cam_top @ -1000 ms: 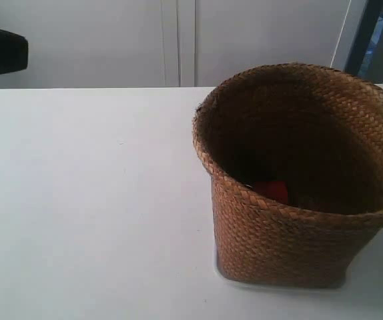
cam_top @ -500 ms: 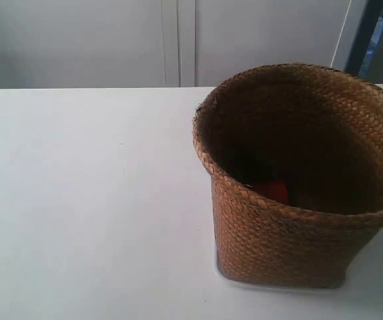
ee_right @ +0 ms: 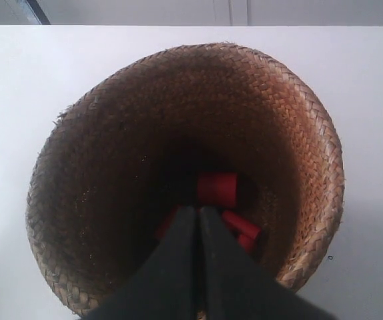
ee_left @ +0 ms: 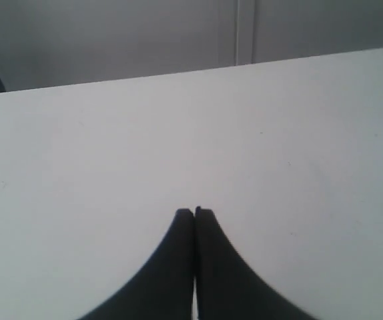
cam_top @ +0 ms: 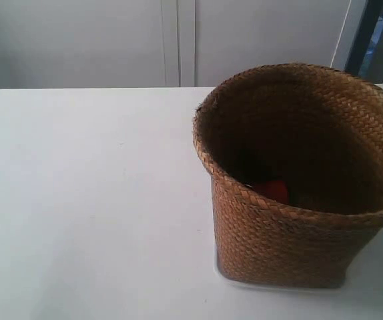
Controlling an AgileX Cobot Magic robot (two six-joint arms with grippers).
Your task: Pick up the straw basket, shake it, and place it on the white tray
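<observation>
Brown woven straw basket [cam_top: 298, 200], seated on flat white tray [cam_top: 258, 287]; left gripper [ee_left: 194, 212], right gripper [ee_right: 197, 210] both closed, empty; both arms still: task likely complete.

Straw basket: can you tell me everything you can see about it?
The straw basket is brown and woven, with a braided rim, wider at the top and dark inside. It stands upright on the white tray, whose edge peeks out under its base, on the white table. Red pieces lie at its bottom. The right gripper, fingers shut, points into its opening without holding it.
</observation>
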